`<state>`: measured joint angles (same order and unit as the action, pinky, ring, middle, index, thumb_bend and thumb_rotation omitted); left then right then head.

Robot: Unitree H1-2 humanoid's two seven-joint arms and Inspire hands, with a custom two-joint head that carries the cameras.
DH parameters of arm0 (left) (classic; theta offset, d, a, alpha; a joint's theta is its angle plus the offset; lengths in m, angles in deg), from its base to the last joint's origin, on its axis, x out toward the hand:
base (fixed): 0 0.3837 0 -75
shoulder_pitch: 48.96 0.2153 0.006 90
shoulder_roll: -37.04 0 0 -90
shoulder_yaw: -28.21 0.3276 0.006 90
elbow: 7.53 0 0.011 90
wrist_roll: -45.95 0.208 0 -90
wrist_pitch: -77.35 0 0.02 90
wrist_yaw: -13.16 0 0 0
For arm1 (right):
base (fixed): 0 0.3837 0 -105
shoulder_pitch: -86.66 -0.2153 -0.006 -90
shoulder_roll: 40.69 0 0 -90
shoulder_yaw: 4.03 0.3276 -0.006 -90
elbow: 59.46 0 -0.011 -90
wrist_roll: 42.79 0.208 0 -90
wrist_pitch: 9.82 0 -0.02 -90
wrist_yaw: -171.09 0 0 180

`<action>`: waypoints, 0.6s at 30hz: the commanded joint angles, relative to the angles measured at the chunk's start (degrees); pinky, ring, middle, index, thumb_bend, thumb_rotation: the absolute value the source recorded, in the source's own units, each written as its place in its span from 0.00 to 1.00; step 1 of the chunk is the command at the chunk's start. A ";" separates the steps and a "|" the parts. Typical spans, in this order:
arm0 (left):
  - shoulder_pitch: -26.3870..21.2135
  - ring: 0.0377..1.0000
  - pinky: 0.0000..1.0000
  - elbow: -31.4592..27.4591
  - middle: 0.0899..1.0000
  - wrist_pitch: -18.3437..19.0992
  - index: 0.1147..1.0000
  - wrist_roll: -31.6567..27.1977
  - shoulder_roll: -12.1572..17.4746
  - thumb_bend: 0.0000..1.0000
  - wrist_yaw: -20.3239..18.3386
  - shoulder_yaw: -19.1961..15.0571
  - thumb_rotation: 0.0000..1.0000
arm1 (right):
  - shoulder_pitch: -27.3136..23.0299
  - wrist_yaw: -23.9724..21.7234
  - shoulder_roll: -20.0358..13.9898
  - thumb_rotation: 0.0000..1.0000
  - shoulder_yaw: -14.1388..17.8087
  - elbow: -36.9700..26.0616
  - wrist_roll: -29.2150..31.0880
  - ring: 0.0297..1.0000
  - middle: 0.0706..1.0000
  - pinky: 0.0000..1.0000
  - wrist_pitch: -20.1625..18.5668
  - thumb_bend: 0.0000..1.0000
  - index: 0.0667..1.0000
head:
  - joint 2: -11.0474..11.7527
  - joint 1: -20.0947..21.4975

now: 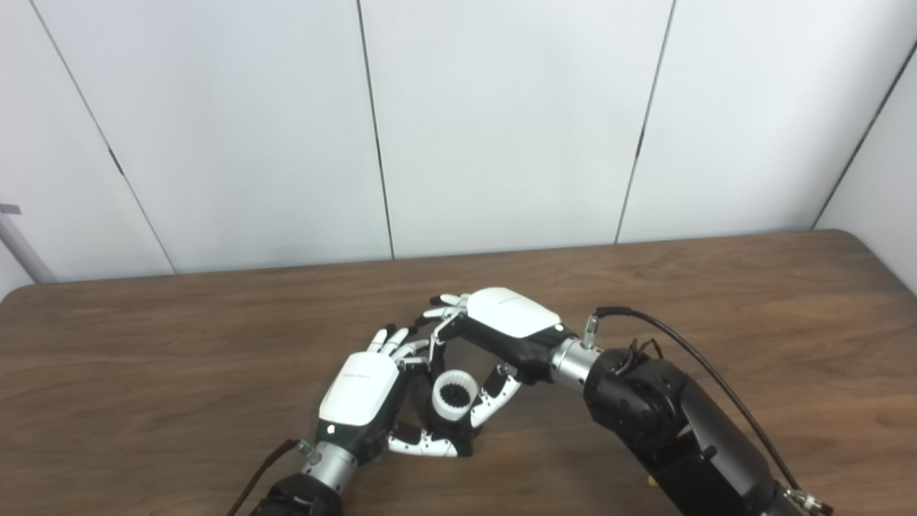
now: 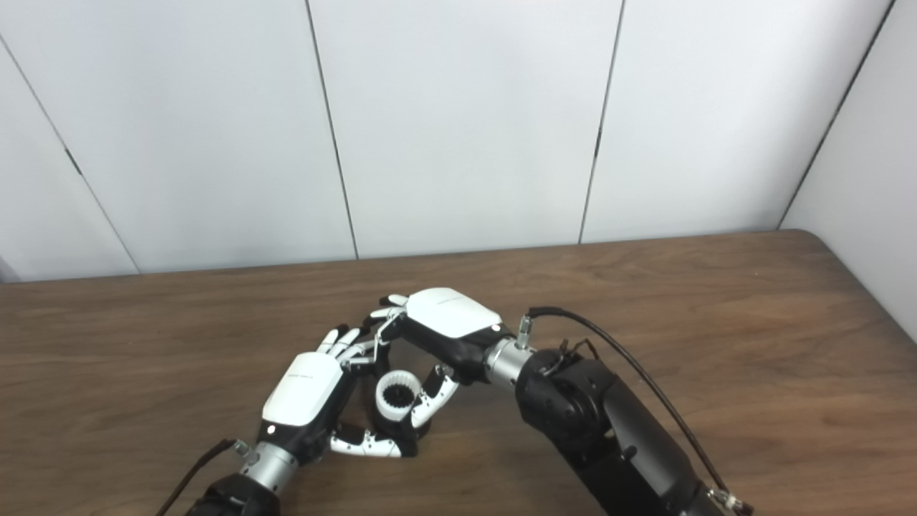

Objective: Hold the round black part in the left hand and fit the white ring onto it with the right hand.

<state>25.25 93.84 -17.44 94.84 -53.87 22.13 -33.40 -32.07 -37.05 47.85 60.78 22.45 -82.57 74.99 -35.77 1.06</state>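
The white ring [image 1: 454, 393] sits around the round black part [image 1: 453, 396], low over the table [image 1: 716, 301] between both hands; a skewed push could jam or tip it; the left hand [image 1: 365, 394] curls loosely beneath, thumb touching the base; the right hand [image 1: 501, 326] arches over, its thumb against the ring's side.

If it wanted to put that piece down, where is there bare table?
The table is bare along the wall, across its left side and on its far right beyond the right arm. It is crowded only near the front middle, where the left hand and right hand meet around the white ring.
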 commanded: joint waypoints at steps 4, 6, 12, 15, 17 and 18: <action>4.17 0.95 1.00 1.41 0.82 0.07 0.41 -0.62 -0.51 0.52 -4.98 2.85 0.05 | -2.02 0.27 0.60 0.13 -0.36 -0.99 0.02 0.98 0.88 0.99 1.61 0.52 0.44 | 0.17 -0.26; 4.37 0.95 1.00 0.89 0.82 0.34 0.41 -0.48 -0.42 0.52 -5.11 3.03 0.05 | -2.21 0.22 0.54 0.13 -0.54 -0.68 0.07 0.98 0.88 1.00 1.94 0.52 0.44 | 0.06 -0.34; 4.98 0.95 1.00 -0.75 0.83 0.98 0.41 -0.19 -0.01 0.52 -5.26 3.57 0.05 | -3.12 -0.25 0.34 0.13 -0.76 -0.10 -0.30 0.97 0.87 0.98 2.53 0.52 0.44 | -0.26 -0.47; 5.20 0.94 1.00 -1.20 0.83 1.07 0.41 -0.04 0.15 0.52 -4.92 3.77 0.05 | -3.55 -0.71 0.37 0.13 -0.78 0.04 -0.58 0.97 0.87 0.99 2.40 0.52 0.44 | -0.37 -0.51; 5.56 0.94 1.00 -1.83 0.83 1.18 0.41 0.02 0.32 0.52 -4.91 3.81 0.05 | -3.73 -0.96 0.28 0.13 -0.77 0.22 -0.70 0.97 0.87 0.99 2.57 0.52 0.44 | -0.63 -0.58; 5.71 0.94 1.00 -2.18 0.83 1.32 0.41 0.04 0.39 0.52 -5.00 3.81 0.05 | -3.84 -0.90 0.14 0.13 -0.73 0.54 -0.61 0.97 0.87 1.00 2.97 0.52 0.44 | -0.63 -0.58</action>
<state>27.00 90.88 -15.67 93.73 -53.88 21.51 -32.54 -32.78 -38.91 47.94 59.59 23.55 -83.24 76.26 -36.39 0.44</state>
